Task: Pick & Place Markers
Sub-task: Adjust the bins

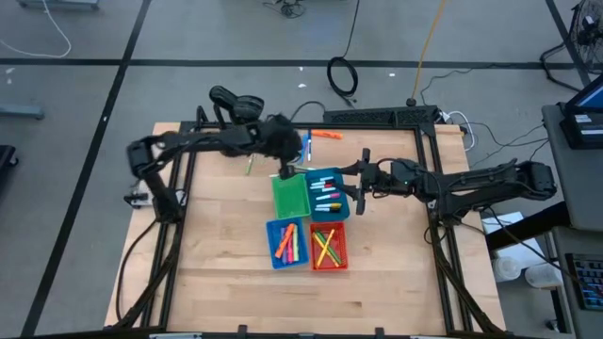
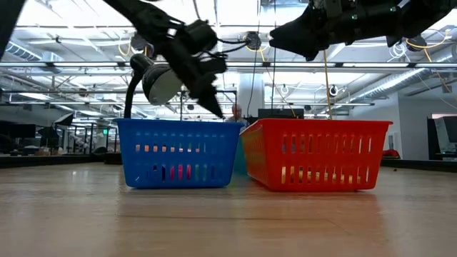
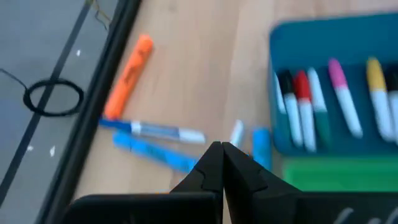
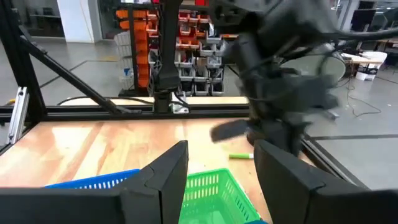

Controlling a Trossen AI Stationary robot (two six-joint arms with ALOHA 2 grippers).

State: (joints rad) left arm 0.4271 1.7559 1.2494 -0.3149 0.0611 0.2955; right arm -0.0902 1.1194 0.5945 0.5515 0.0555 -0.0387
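Markers are largely sorted, by my reading. The teal bin holds a row of white pens with coloured caps, the blue bin holds several coloured ones, and the red bin holds yellow and green ones. The green bin shows no marker that I can make out.

Outstanding items lie loose on the counter near its far edge: an orange marker, a blue-and-white marker and a blue marker just beside each other, and a green marker further toward the left arm's side. These remain to be binned.

Left tool hangs over the far end of the green bin, near the loose blue markers; its fingers are pressed together with nothing between them. Right tool is raised beside the teal bin, fingers spread apart and empty, facing the left arm.

Assessment: most of the task is done; a handful of markers are left, and no pick is in hand.
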